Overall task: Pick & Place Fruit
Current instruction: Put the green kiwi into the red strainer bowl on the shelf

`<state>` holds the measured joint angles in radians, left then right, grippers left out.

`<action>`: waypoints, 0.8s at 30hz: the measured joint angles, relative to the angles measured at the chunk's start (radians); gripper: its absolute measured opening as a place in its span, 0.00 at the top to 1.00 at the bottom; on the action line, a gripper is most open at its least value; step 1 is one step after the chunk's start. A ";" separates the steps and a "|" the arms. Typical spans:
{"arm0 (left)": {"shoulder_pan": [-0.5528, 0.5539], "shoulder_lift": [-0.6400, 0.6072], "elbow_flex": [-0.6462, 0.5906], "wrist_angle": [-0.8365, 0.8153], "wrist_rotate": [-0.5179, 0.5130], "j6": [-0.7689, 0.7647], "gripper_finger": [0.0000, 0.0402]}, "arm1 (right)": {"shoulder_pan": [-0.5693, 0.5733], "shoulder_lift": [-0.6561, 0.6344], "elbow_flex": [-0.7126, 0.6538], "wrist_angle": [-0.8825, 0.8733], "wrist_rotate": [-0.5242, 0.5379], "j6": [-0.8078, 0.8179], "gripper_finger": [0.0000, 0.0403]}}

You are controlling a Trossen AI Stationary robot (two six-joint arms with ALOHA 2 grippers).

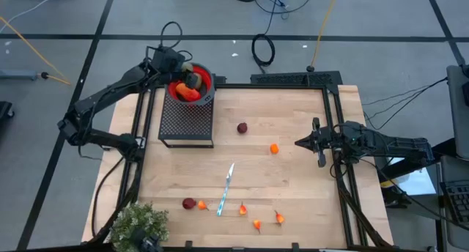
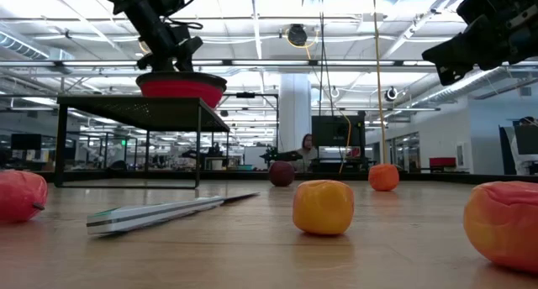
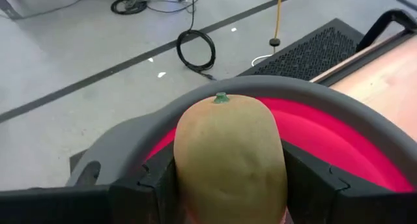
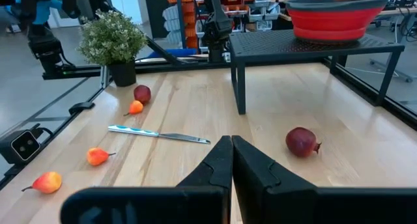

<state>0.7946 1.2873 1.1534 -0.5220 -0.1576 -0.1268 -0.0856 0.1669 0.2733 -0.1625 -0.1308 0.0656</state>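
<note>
My left gripper is over the red bowl, which stands on a black mesh stand at the table's far left. It is shut on an olive-brown oval fruit. An orange-red fruit lies in the bowl. My right gripper hovers shut at the table's right side, holding nothing. A dark-red ball and an orange ball rest on the table's middle. Another dark-red ball and several small orange bits lie near the near edge. My left gripper pinches the olive-brown fruit by its two long sides, one finger on each flank. The fruit's green-tipped end points away from the wrist. It is lifted clear, above the red inside of the bowl.
A knife with a light blue handle lies between the middle and the near edge. A bushy potted plant stands at the near left corner. Black frame rails run along the table's left and right sides. Bare wood lies around the middle.
</note>
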 joint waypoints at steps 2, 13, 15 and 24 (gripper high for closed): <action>-0.001 0.000 0.000 -0.001 0.000 0.016 0.49 | 0.000 0.000 0.000 0.000 0.000 0.001 1.00; -0.007 0.003 0.000 -0.018 -0.002 0.174 0.49 | 0.000 0.000 0.000 0.012 0.000 0.001 1.00; -0.007 0.003 0.000 -0.040 -0.003 0.198 0.48 | 0.000 0.000 0.000 0.017 0.000 0.001 1.00; -0.007 0.003 0.000 -0.134 -0.045 0.203 0.48 | 0.000 0.000 0.000 0.017 0.002 0.001 1.00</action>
<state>0.7876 1.2900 1.1538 -0.6559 -0.2024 0.0761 -0.0856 0.1665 0.2733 -0.1460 -0.1293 0.0666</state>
